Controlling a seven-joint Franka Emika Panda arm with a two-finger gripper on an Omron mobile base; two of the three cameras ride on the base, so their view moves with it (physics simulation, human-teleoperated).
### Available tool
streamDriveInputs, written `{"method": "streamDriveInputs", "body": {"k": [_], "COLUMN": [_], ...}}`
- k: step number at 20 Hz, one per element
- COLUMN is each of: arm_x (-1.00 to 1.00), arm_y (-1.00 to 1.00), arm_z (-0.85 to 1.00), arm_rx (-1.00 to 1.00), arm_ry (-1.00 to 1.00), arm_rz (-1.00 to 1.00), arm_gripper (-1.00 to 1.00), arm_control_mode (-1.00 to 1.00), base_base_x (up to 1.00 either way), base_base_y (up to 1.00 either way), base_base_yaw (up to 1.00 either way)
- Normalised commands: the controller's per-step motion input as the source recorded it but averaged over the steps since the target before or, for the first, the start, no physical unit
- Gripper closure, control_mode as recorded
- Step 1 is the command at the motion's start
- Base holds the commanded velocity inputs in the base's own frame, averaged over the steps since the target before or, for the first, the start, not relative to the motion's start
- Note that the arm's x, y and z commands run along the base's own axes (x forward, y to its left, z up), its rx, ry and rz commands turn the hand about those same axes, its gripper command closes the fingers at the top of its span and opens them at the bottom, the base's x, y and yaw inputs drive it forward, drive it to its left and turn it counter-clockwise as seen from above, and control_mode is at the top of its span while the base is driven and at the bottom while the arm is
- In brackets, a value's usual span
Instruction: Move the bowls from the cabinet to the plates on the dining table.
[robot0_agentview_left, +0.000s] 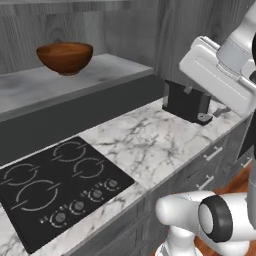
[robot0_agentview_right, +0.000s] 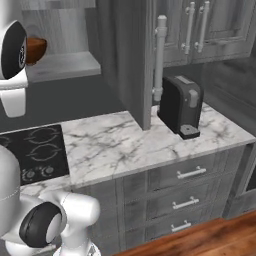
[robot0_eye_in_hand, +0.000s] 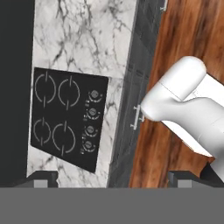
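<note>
kitchen corner, marble counter (robot0_agentview_left: 150, 140) under a dark grey cabinet (robot0_agentview_right: 130, 55). left to right: cooktop (robot0_agentview_left: 55, 187) low at the near edge, brown bowl (robot0_agentview_left: 65, 56) upright on the open shelf (robot0_agentview_left: 75, 75) above it, coffee machine (robot0_agentview_right: 181, 105) further along, drawers (robot0_agentview_right: 185, 190) below. cream bowl, plates, table: not seen from here. gripper (robot0_eye_in_hand: 111, 181) high over the cooktop, looking straight down, jaws spread wide, nothing between them.

step, as i judge it: reach for the brown bowl, not yet begun. next move calls for turning the hand toward the shelf and closing on the rim.
</note>
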Motion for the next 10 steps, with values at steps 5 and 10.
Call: {"method": "streamDriveInputs", "body": {"k": [5,10], "arm_x": [0.0,0.0], "arm_y": [0.0,0.0], "arm_z": [0.0,0.0], "arm_rx": [0.0,0.0], "arm_ry": [0.0,0.0], "arm_rz": [0.0,0.0], "arm_gripper": [-1.0,-1.0], "arm_control_mode": [1.0,1.0], "base_base_x": [0.46,0.21], "base_base_y": [0.35,0.43], "base_base_yaw": [0.02,0.11]}}
